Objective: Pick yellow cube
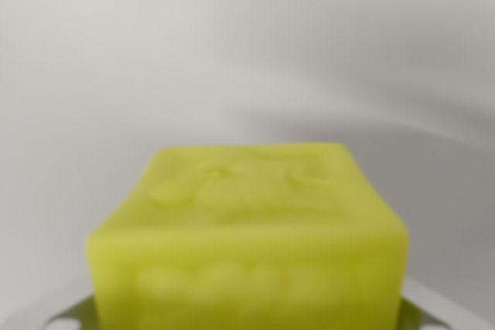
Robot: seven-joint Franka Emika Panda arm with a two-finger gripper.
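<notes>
The yellow cube (247, 245) fills the lower middle of the wrist view, very close to the camera and blurred. Raised lettering shows on its top and front faces. Pale grey fingers (66, 316) of my gripper (247, 318) poke out at the bottom corners. One presses against each side of the cube. The gripper is shut on the cube, whose underside is hidden below the frame edge.
Behind the cube lies a plain white-grey surface (232, 52), blurred, with a soft darker band (402, 125) curving across the wrist view's right.
</notes>
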